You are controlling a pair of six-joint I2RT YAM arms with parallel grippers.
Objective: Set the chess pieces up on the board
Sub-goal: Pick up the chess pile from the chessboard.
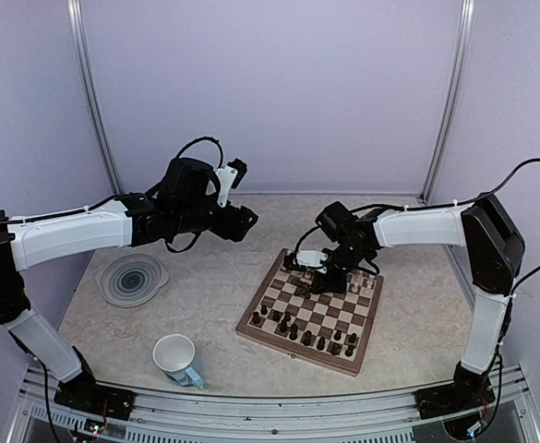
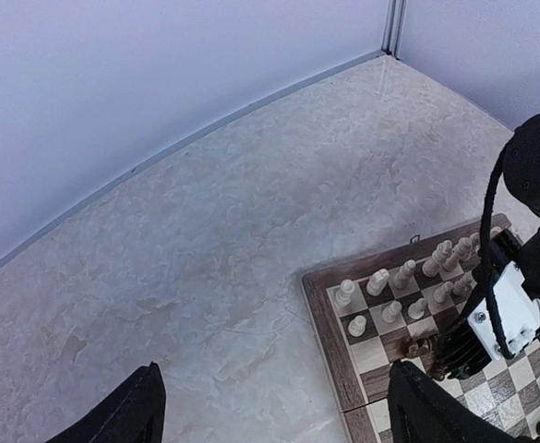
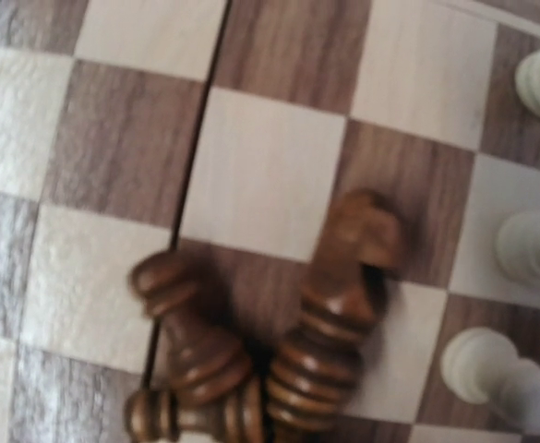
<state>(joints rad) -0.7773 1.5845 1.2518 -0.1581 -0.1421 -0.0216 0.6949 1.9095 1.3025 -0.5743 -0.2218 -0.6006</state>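
The square wooden chessboard with dark brown and cream squares (image 1: 325, 305) lies toward 3 o'clock on the pale marbled surface (image 1: 210, 286). The setup looks well advanced but not finished. The small cream-white chess pieces (image 2: 408, 273) stand in what appear to be two rows along the board's 1 o'clock edge. The small dark brown chess pieces (image 1: 306, 334) stand in rows along its 7 o'clock edge, though they are too small to count or to check for gaps. What is plainly left is a clump of three toppled dark brown pieces (image 3: 279, 360) lying on their sides against one another near the board's 11 o'clock corner, just beside the cream-white rows. They probably belong at the far-off dark end. The right pincer (image 1: 318, 269) hangs low over this clump. Its fingers do not show in its own camera, and though it is nearly closed, whether it grips anything cannot be told. The left pincer (image 2: 274, 371) hovers off the board at its 10 o'clock side, spread wide and empty.
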